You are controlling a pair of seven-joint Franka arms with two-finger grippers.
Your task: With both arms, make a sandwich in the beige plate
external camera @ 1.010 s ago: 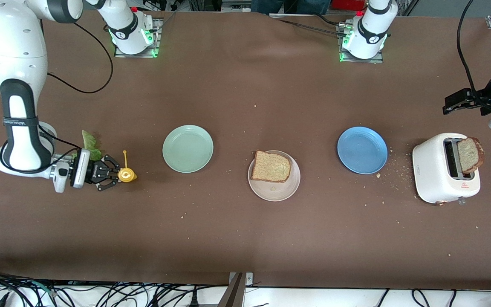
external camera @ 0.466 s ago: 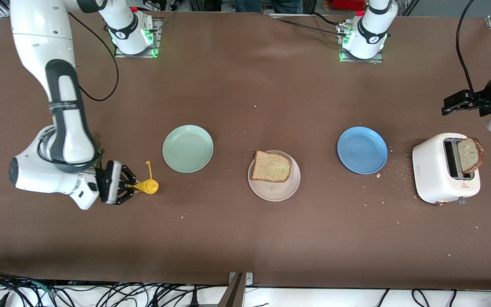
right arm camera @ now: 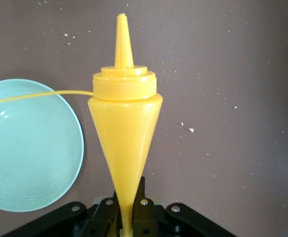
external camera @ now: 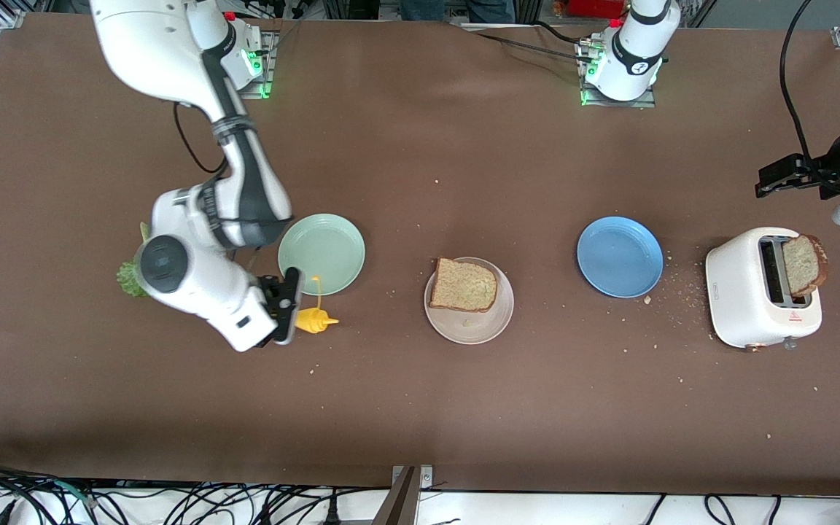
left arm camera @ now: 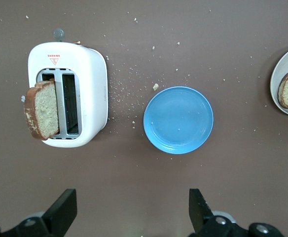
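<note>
Two glossy white jointed arms, the right arm [external camera: 194,219] and the left arm [external camera: 635,51], with black joint bands and round end caps. Black cables loop along the links. Green lights glow at both bases (each bolted to a metal plate). Each end effector is black, with visible screws.

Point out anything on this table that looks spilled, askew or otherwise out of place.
Crumbs lie scattered on the table between the blue plate and the toaster. A toast slice leans askew out of the toaster's slot. The lettuce leaf lies on the bare table at the right arm's end, on no plate.
</note>
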